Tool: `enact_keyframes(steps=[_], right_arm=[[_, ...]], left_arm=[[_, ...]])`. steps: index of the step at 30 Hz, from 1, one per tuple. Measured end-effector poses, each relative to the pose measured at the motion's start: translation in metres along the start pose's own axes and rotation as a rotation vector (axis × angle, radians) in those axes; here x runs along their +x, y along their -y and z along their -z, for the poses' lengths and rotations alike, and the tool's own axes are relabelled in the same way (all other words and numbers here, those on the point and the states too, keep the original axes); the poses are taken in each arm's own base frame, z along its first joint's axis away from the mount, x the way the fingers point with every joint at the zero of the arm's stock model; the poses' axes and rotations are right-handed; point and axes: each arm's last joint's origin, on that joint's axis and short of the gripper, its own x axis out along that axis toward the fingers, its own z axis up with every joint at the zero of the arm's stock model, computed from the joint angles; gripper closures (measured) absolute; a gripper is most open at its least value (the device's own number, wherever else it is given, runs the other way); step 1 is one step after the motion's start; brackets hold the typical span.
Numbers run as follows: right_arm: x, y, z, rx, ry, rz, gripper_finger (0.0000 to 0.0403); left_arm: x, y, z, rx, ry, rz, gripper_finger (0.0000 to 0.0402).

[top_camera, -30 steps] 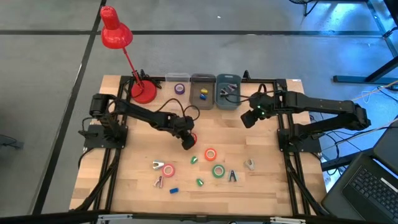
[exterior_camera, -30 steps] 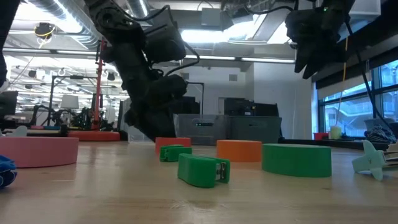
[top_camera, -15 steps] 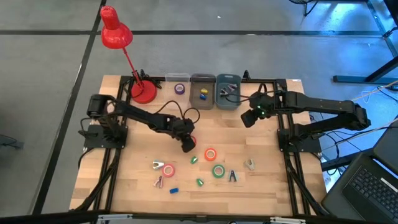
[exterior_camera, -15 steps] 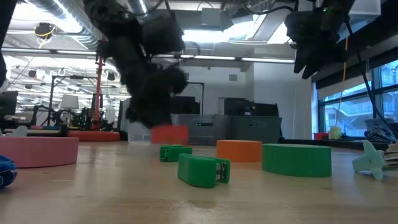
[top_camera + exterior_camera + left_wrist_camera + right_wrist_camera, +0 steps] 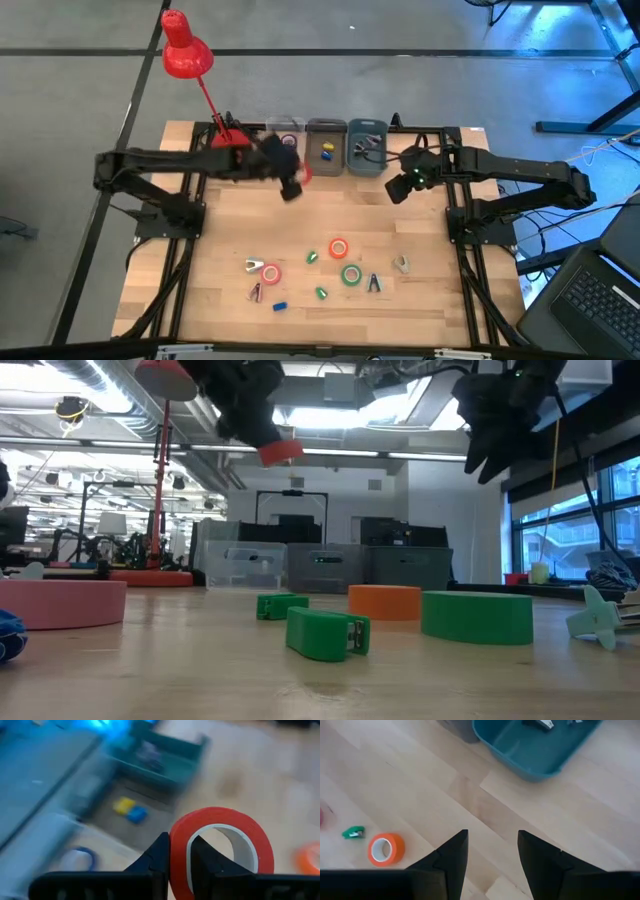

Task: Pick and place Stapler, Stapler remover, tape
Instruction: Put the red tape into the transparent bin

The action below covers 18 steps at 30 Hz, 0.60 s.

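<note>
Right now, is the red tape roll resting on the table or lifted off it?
Lifted. The left pincer is shut on the red tape roll, and the low view shows the roll high above the tabletop near the bins.

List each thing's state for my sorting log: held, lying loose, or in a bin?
Left hand: shut on red tape roll, lifted near the bins.
Right hand: open, empty, above the table.
Orange tape roll: loose on table.
Green tape roll: loose on table.
Pink tape roll: loose on table.
Purple tape roll: in clear bin.
</note>
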Motion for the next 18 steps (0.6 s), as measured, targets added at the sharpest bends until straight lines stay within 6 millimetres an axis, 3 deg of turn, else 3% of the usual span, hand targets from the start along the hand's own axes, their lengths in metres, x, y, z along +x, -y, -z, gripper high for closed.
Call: enact_keyframes(steps=[6,10,14,18], right_arm=[[0.0,-0.003,-0.003,0.003,0.025,-0.027,0.0228],[0.0,-0.002,-0.003,0.002,0.025,-0.027,0.0228],[0.0,-0.003,-0.003,-0.022,0.034,-0.034,0.0228],[0.0,-0.004,-0.005,-0.042,0.048,-0.045,0.0228]], left_arm=[[0.006,-0.075,0.001,-0.058,-0.051,-0.115,0.0367],[0.018,-0.114,0.009,-0.1,-0.102,-0.11,0.0367],[0.036,-0.138,0.021,-0.15,-0.161,-0.087,0.0367],[0.062,-0.147,0.034,-0.179,-0.233,-0.034,0.0367]])
